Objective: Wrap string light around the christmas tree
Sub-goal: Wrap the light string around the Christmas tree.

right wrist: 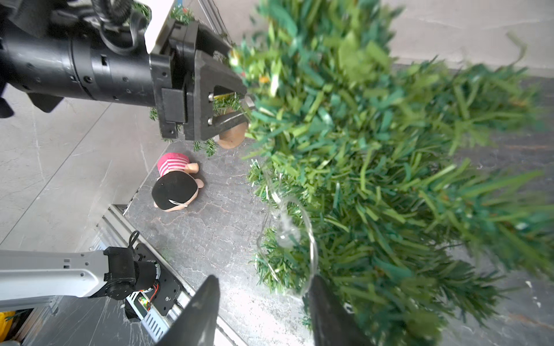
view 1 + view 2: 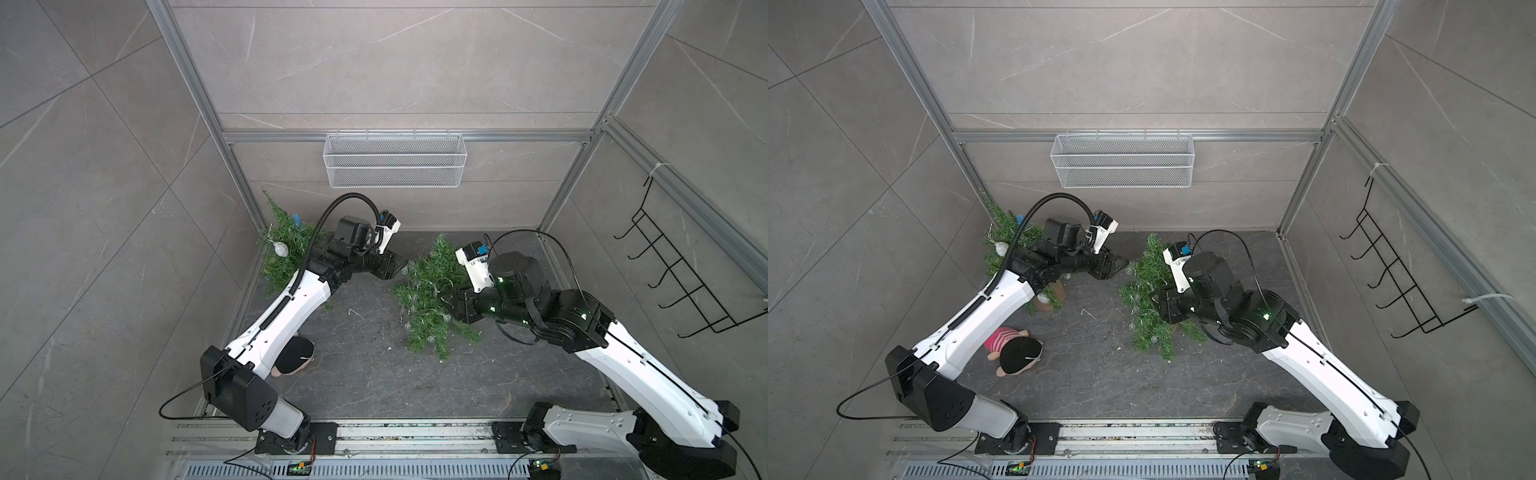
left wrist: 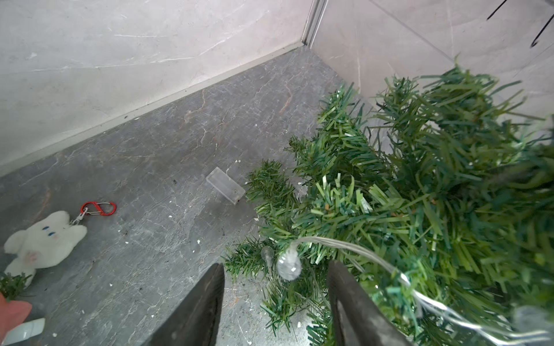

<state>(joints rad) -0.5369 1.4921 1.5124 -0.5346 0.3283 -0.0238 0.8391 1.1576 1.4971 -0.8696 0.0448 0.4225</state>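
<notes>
The christmas tree stands tilted right of the floor's middle, with the string light's clear bulbs scattered over its branches. My left gripper is open at the tree's upper left side. In the left wrist view a bulb on the string light hangs just beyond the open left gripper, ungripped. My right gripper is open and pushed into the tree's right side. A loop of the string light runs past one of its jaws. The clear battery box lies on the floor.
A second small tree fills the back left corner behind my left arm. A doll lies at front left, a white plush bunny with a red carabiner on the floor. A wire basket hangs on the back wall, a black hook rack on the right wall.
</notes>
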